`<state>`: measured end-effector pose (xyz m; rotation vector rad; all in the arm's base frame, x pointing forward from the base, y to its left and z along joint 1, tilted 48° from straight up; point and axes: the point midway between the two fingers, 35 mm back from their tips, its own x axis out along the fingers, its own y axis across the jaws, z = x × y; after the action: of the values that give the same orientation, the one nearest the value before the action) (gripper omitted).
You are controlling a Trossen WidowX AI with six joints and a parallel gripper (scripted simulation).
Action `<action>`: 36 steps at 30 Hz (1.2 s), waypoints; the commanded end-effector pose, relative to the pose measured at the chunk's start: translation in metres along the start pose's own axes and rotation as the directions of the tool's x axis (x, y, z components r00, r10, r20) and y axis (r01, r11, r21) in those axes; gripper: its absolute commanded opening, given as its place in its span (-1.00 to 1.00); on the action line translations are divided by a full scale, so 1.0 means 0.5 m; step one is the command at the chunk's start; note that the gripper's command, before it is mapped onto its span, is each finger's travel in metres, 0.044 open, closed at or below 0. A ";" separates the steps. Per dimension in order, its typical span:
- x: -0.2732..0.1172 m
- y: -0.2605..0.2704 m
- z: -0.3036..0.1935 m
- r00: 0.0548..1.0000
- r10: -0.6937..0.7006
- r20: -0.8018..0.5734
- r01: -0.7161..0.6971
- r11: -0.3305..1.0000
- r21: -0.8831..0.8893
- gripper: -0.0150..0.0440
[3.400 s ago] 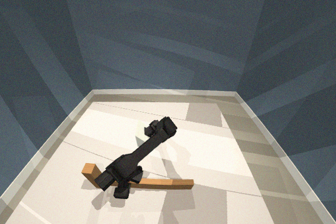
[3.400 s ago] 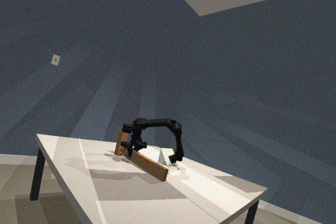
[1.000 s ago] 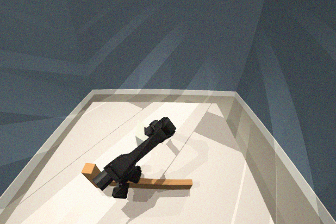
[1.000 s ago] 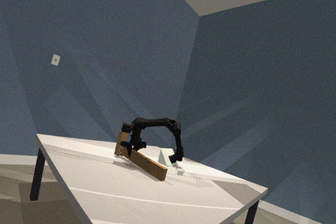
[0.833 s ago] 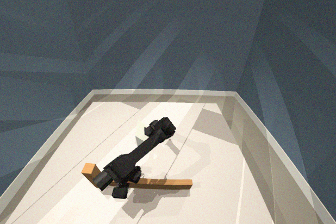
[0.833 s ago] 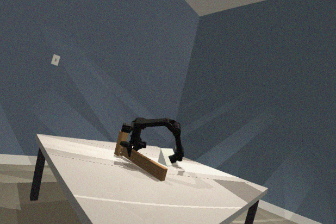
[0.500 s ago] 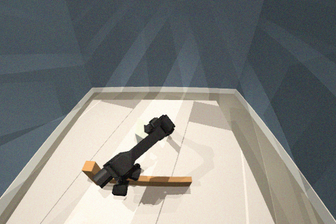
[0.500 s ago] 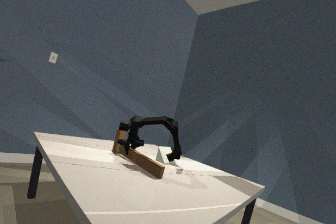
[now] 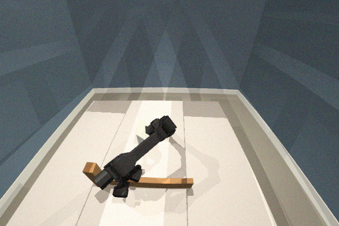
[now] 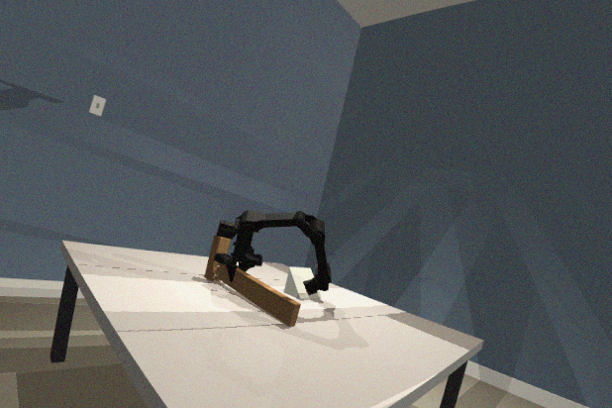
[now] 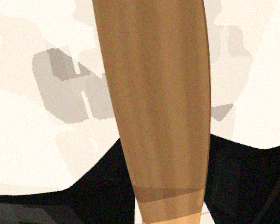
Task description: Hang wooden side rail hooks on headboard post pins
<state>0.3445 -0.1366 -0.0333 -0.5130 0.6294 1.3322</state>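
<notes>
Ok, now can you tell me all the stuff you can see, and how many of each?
Long wooden side rail: one, brown, low along the table, near end by the post.
Upright wooden headboard post: one, brown, standing on the table.
Flat rectangular table: one, whitish top, dark legs, under everything.
Wedge-shaped block: one, pale green-white, beside the arm's base.
Small rectangular wall plate: one, white, on the wall.
Walls: blue-grey, around the table.
Robot arm: one, black, arching over the table.
Gripper: one, black, closed on the rail.
</notes>
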 end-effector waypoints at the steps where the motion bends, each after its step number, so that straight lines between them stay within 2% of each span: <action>1: -0.014 -0.001 -0.008 1.000 -0.016 -0.005 0.016 1.000 0.000 -0.49; 36: -0.008 0.001 -0.015 1.000 -0.016 -0.005 0.016 1.000 0.000 -0.49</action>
<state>0.3429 -0.1381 -0.0368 -0.5107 0.6272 1.3290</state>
